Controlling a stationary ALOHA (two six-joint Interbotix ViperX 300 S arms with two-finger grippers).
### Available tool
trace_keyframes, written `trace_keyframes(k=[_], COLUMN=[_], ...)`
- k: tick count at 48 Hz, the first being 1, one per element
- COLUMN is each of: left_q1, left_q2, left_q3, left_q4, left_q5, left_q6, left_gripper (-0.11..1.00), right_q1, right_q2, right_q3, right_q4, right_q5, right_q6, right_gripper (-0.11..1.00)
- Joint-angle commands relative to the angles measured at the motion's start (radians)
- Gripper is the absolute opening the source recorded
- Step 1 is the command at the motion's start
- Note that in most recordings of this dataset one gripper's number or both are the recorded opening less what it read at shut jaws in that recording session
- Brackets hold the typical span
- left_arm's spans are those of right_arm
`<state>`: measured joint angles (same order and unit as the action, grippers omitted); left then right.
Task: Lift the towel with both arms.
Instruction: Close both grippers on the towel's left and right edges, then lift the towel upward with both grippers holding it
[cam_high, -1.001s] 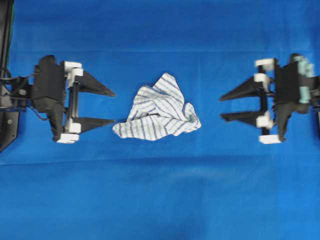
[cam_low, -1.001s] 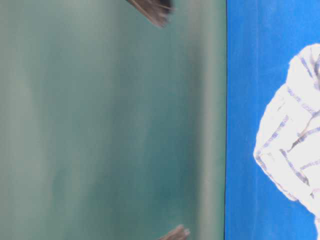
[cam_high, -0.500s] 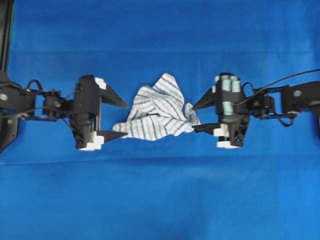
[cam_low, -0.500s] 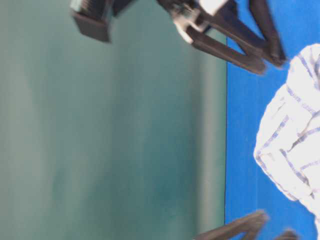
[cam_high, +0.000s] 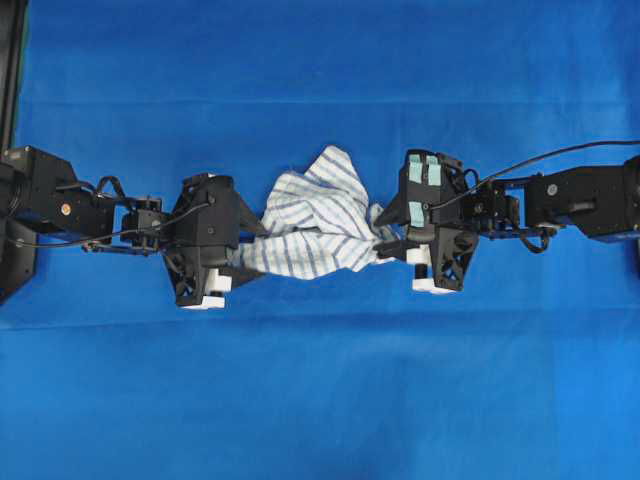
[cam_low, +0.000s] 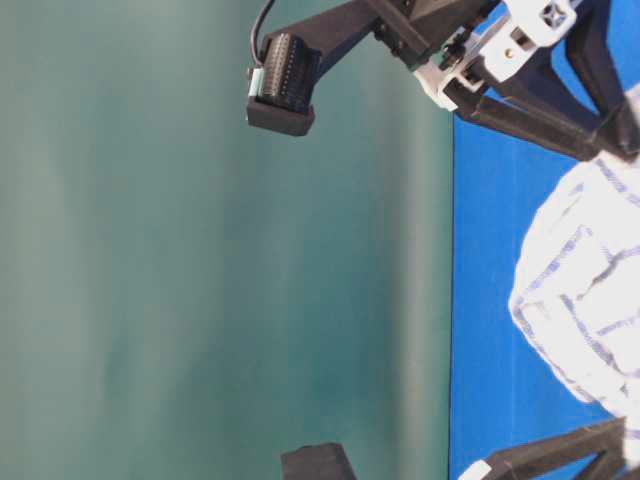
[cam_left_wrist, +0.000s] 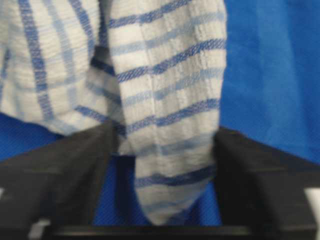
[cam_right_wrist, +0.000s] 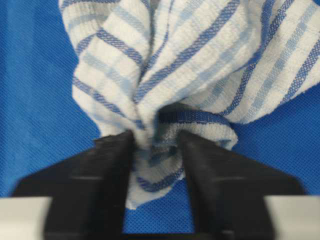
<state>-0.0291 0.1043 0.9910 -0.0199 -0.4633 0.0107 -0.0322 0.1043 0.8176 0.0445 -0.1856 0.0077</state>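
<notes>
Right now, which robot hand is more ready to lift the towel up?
The right gripper: its fingers pinch a bunched fold of the towel. The left gripper has towel between its fingers too, but looser, so it probably needs more squeezing first.

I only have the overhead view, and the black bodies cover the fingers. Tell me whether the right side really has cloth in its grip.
Observer: Yes. In the right wrist view, the right gripper's fingers pinch a bunched fold of the towel tightly between them.
Operator: Now check the left.
Observer: In the left wrist view, a striped fold fills the gap of the left gripper. Both fingers press against its sides, set wider apart than on the right.
Operator: Report whether it is off the table.
Observer: Not that I can see. In the table-level view the towel lies against the blue tablecloth with no gap showing.
</notes>
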Motion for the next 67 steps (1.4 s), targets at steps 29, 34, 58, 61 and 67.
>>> trace_keyframes(k=[29, 34, 58, 61, 67], left_q1=[0.026, 0.043, 0.115, 0.123, 0.143], left_q2=[-0.285, -0.37, -0.618, -0.638, -0.67], left_q3=[-0.078, -0.109, -0.262, -0.293, -0.364], left_q4=[-0.005, -0.005, -0.005, -0.003, -0.002], left_q5=[0.247, 0.33, 0.571, 0.607, 0.675], left_q6=[-0.014, -0.014, 0.003, 0.003, 0.005], left_gripper=[0.04, 0.04, 0.04, 0.04, 0.04], right_q1=[-0.017, -0.034, -0.087, -0.087, -0.087], right_q2=[-0.221, -0.284, -0.485, -0.502, -0.528], right_q3=[-0.074, -0.114, -0.365, -0.394, -0.442], right_q4=[0.0, -0.003, -0.091, -0.104, -0.135], right_q5=[0.141, 0.222, 0.577, 0.601, 0.635], right_q6=[-0.002, -0.008, -0.012, -0.012, -0.014], right_gripper=[0.02, 0.02, 0.02, 0.02, 0.02])
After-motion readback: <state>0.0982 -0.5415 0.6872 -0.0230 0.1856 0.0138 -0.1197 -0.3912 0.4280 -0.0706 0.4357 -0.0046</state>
